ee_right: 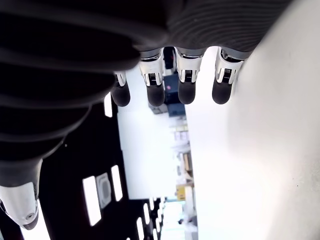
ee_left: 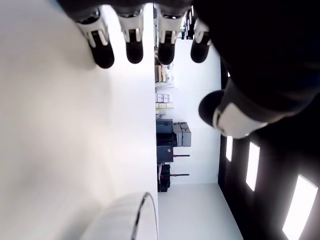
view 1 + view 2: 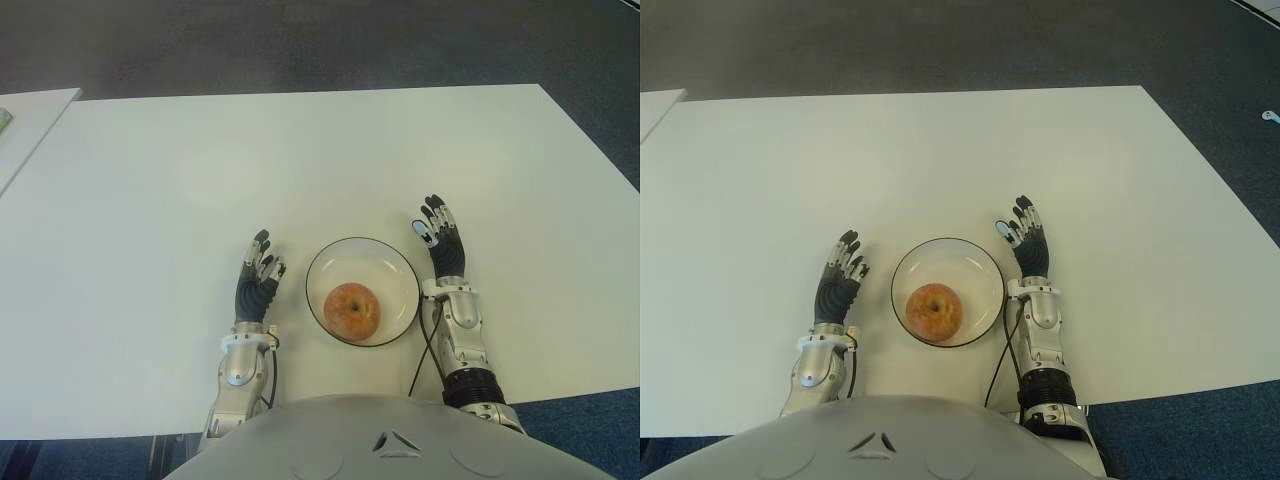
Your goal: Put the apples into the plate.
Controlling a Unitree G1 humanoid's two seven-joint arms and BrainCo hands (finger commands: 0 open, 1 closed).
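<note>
One red-and-yellow apple lies inside the white, dark-rimmed plate near the table's front edge, toward the plate's near side. My left hand shows just left of the plate, fingers stretched out and holding nothing. My right hand shows just right of the plate, fingers also extended and empty. In the left wrist view the plate's rim appears at the bottom, opposite the straight fingertips. The right wrist view shows only straight fingertips over the white table.
The white table stretches wide ahead of both hands. A second white table's corner sits at the far left, separated by a gap. Dark floor lies beyond the far edge.
</note>
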